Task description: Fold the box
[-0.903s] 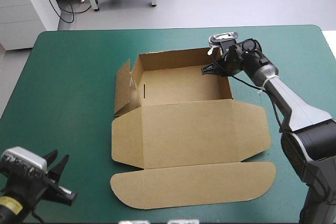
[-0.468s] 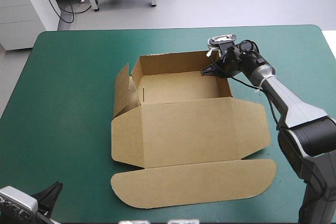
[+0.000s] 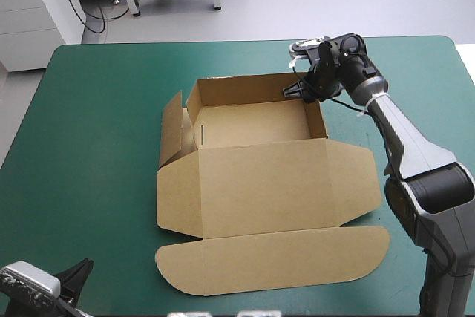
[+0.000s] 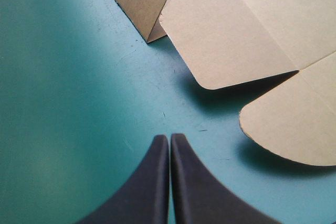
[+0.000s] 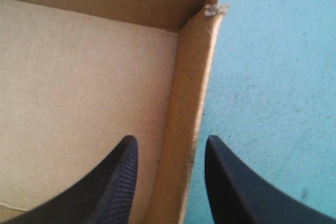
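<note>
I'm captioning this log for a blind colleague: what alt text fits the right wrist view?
The right gripper, open, straddles a raised side wall of the brown box near its far corner. Inside the wall is the tray's bare floor; outside it, the teal-green cover.

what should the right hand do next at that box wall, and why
Probably shut the right hand on the right wall of the box: its fingers stand apart, one inside the tray, one outside, the wall's rim between them near the far corner. The left hand is shut, clear of the box.
</note>
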Controlling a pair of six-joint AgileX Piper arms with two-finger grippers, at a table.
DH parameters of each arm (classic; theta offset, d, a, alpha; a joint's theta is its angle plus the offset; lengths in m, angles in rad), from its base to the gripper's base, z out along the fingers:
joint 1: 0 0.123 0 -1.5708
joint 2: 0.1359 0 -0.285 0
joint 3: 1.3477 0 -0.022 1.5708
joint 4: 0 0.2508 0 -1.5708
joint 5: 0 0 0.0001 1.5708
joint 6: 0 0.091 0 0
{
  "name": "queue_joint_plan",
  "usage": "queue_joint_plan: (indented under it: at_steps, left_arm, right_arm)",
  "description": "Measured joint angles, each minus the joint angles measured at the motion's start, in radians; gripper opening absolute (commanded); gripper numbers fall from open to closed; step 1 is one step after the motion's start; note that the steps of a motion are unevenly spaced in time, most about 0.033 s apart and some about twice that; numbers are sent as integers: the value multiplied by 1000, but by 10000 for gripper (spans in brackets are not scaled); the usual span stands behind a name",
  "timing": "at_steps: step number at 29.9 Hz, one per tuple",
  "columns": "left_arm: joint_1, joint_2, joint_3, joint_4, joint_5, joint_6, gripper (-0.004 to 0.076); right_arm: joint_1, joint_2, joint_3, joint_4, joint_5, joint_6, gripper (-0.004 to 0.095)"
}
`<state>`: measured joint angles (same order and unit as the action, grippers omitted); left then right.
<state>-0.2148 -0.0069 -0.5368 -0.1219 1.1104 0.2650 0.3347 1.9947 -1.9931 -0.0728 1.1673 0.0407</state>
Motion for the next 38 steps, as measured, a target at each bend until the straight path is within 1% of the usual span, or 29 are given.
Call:
queue_joint_plan:
  at_steps: [2,6,12,18,23,28,35,37,38]
  left_arm:
    - [0,0,0,0,0,0,-8]
    - [0,0,0,0,0,0,-8]
    - [0,0,2,0,-2,0,-8]
    - [0,0,24,0,-2,0,-8]
    - [0,0,30,-8,-2,0,-8]
    - [0,0,30,-9,-2,0,-8]
    - [0,0,30,-10,-2,0,-8]
    - [0,0,30,-10,-2,0,-8]
    - [0,0,30,-10,-2,0,-8]
  right_arm:
    - [0,-15,-33,8,12,-1,522]
    - [0,-72,-50,35,25,-23,526]
    - [0,-165,-58,37,36,-41,526]
    - [0,-173,-53,37,39,-49,526]
    - [0,-173,19,14,39,-49,526]
    - [0,-146,113,-32,30,-49,525]
    - [0,4,131,-19,5,-49,524]
    - [0,38,132,-16,4,-48,497]
    - [0,50,132,-16,4,-41,459]
